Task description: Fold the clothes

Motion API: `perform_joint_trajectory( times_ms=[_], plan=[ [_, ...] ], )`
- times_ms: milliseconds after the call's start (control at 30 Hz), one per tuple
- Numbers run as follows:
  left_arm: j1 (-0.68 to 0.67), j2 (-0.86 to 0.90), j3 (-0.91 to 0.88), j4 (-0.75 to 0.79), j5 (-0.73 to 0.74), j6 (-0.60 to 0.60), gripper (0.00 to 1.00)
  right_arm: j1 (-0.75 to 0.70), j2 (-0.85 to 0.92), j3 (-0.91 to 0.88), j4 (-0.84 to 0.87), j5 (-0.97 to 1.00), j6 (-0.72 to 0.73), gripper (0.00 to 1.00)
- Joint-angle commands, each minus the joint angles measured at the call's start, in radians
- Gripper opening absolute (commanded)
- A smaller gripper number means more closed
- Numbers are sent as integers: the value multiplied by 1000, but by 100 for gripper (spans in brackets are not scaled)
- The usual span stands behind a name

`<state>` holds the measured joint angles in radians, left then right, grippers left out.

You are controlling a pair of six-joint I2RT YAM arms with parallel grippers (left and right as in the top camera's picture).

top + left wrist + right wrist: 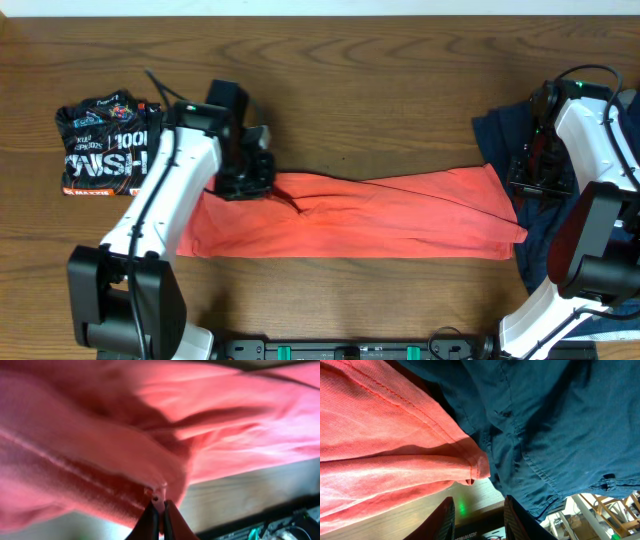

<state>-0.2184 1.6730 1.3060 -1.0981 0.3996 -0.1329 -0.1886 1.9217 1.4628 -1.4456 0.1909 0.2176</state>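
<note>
The left hand [159,506] has its two fingers pressed tight together on a small pinch of the coral-red T-shirt [380,215]. It grips a stitched edge of the cloth, and the fabric rises in a ridge from that pinch. From overhead, this hand sits over the left part of the shirt. The shirt itself lies as a long, flat band across the middle of the counter [380,80], with a few creases running along it.

The right hand [477,512] has its fingers apart, and bare counter shows in the gap between them. A hemmed corner of the coral-red T-shirt lies just beyond the tips. Nothing sits between the fingers, though the wrist view is too close to say whether either one brushes the cloth. Beside that corner the navy shirt [560,425] lies rumpled, its edge touching the coral one at the right end of the counter.

The black printed T-shirt [105,150] rests folded at the far left, near the left arm but apart from the coral cloth.
</note>
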Motion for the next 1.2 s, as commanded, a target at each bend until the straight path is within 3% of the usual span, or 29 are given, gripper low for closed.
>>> perform_joint_trajectory(
  times_ms=[0, 333, 667, 700, 767, 867, 1167],
  plan=[
    [-77, 6, -42, 49, 64, -23, 6, -14, 4, -5, -3, -1, -10, 31],
    [-278, 7, -193, 310, 61, -203, 9, -14, 4, -5, -5, -1, -10, 31],
    [-418, 7, -203, 460, 60, -274, 12, -14, 4, -5, -5, -1, -10, 31],
    [-426, 7, -203, 484, 60, -273, 15, -14, 4, -5, -6, -1, -10, 31],
    [-436, 7, -203, 519, 42, -273, 41, -14, 4, -5, -6, -1, -10, 31],
    [-430, 7, -203, 511, -59, -273, 71, -14, 4, -5, -12, -1, -10, 31],
    [-189, -19, -199, 379, -211, -272, 72, -14, 4, -5, -9, -1, -10, 31]
  ],
)
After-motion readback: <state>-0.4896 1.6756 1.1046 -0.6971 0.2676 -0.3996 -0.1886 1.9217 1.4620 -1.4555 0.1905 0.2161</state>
